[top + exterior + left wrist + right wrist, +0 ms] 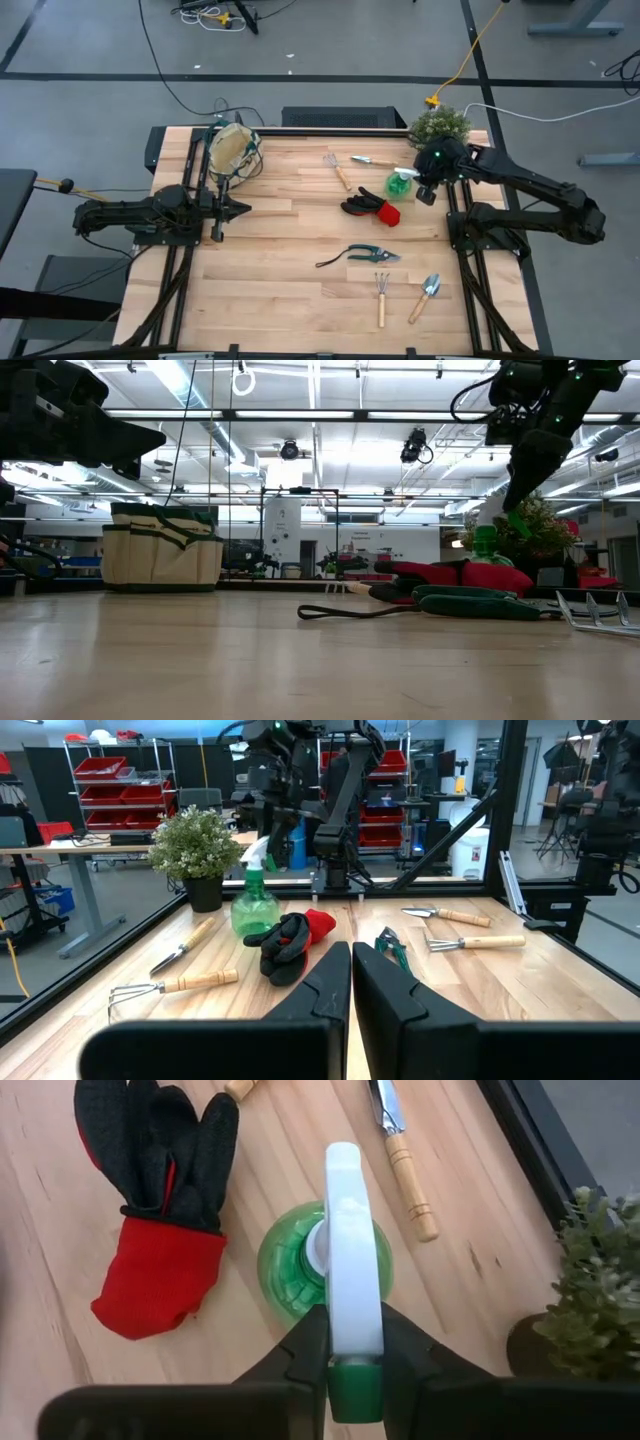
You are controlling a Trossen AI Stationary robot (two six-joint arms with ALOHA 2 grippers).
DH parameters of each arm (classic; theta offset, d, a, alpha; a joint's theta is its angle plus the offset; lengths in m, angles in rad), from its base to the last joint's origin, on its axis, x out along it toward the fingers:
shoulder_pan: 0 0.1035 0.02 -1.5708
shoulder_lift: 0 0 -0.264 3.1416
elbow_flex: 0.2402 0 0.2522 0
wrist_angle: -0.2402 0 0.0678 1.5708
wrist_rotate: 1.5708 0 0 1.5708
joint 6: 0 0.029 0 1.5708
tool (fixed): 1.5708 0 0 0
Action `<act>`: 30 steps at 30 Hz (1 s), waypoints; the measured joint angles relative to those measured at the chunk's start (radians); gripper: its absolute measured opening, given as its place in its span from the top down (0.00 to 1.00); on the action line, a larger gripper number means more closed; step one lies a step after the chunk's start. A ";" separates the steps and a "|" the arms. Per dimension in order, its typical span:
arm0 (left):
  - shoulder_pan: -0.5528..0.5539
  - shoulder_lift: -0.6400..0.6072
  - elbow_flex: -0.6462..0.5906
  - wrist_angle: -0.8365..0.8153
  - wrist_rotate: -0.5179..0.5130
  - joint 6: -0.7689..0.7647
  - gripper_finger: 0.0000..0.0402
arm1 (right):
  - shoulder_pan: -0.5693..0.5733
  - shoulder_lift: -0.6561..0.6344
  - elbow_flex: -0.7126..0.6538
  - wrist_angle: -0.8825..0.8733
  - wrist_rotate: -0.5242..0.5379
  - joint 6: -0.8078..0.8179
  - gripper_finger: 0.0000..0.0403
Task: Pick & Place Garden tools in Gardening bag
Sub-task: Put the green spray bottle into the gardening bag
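On the worktop (pixel 200 660) the gardening bag (pixel 162 550) stands far left. The pruning shears (pixel 440 605) lie ahead of the red-and-black gloves (pixel 460 575). The right gripper (pixel 522 500) hangs over the green spray bottle (pixel 486 545), beside the plant (pixel 545 530).

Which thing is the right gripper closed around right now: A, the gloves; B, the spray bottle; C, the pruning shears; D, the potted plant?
B. In the right wrist view the right gripper has its fingers pressed against both sides of the white head of the spray bottle, while the gloves lie apart on the table beside it.
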 joint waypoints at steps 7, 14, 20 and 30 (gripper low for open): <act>0.000 0.000 0.000 0.000 0.000 0.000 0.95 | 0.000 0.002 0.156 -0.076 -0.001 -0.001 0.86; 0.000 0.000 0.000 0.000 0.000 0.000 0.95 | 0.000 0.066 0.350 -0.218 -0.001 0.004 0.87; 0.000 0.000 0.000 0.000 0.000 0.000 0.95 | 0.001 0.137 0.487 -0.295 -0.018 0.011 0.87; 0.000 0.000 0.000 0.000 0.000 0.000 0.95 | 0.075 0.208 0.565 -0.298 -0.054 0.001 0.86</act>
